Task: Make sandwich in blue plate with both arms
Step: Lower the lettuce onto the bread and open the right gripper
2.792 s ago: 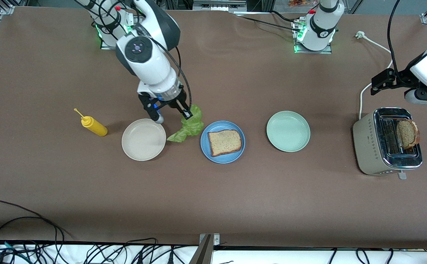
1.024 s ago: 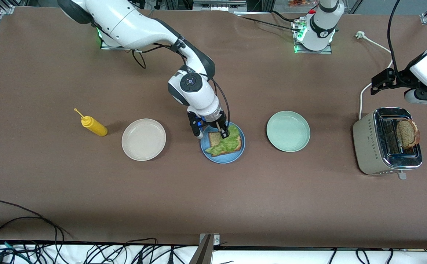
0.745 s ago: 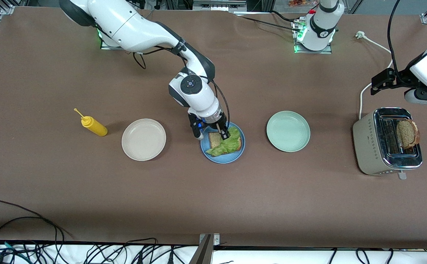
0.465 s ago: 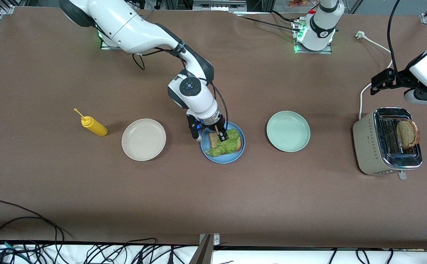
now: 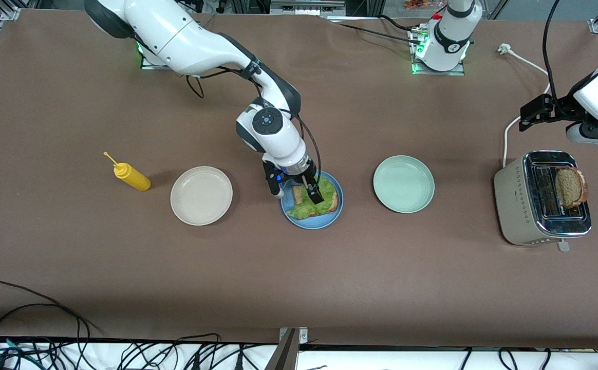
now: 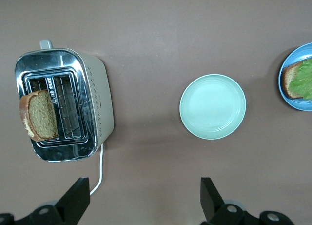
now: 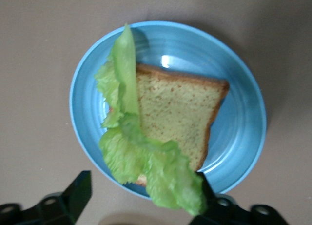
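Now blue plate (image 5: 326, 220) holds bread slice (image 7: 181, 115), lettuce (image 7: 141, 159) atop; both grippers' fingers wide

The table (image 5: 124, 267) has a matt brown, faintly grainy cover, and the three plates, blue (image 7: 243, 132), cream (image 5: 201, 196) and green (image 6: 213, 106), look like smooth plastic with a soft sheen. The toaster (image 5: 542, 198) at the frame's right has a mirror-bright metal top over a satin beige body, while the yellow bottle (image 5: 131, 177) at the left looks like glossy plastic. The bread (image 7: 180, 112) is rough and porous, the lettuce (image 7: 141, 161) ruffled and slightly waxy; the arms' (image 5: 186, 36) shells are glossy white.
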### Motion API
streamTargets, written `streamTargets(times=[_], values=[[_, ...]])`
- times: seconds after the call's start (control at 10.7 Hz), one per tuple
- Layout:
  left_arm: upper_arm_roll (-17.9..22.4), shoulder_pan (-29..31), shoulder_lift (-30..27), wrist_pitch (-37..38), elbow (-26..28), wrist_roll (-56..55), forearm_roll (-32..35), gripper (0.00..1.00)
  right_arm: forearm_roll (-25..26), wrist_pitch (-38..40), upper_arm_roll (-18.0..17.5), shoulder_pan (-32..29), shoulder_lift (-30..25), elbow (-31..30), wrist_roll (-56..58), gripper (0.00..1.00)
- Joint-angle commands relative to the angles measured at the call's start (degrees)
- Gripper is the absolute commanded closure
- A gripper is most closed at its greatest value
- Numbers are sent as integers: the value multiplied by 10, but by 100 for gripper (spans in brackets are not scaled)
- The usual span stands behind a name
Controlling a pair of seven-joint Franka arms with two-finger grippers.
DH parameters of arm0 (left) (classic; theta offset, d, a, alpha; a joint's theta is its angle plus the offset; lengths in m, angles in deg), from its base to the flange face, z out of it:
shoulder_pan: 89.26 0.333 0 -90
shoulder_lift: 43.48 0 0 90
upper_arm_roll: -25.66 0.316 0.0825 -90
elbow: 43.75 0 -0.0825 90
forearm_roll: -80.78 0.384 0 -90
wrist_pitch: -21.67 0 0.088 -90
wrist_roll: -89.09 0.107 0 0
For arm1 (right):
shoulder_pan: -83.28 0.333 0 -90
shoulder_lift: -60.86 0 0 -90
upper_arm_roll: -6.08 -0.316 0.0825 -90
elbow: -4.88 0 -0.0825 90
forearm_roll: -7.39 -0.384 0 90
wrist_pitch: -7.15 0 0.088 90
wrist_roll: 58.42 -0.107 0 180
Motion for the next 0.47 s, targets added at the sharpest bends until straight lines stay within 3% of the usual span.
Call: streamTargets(times=[0.0,0.37], values=[[0,5,-18,-12,19,17,-18,0,10,45,-5,12,-25,13,-13,0],[-1,5,-18,-19,16,17,-17,0,11,101,-11,-9,-76,13,-12,0]])
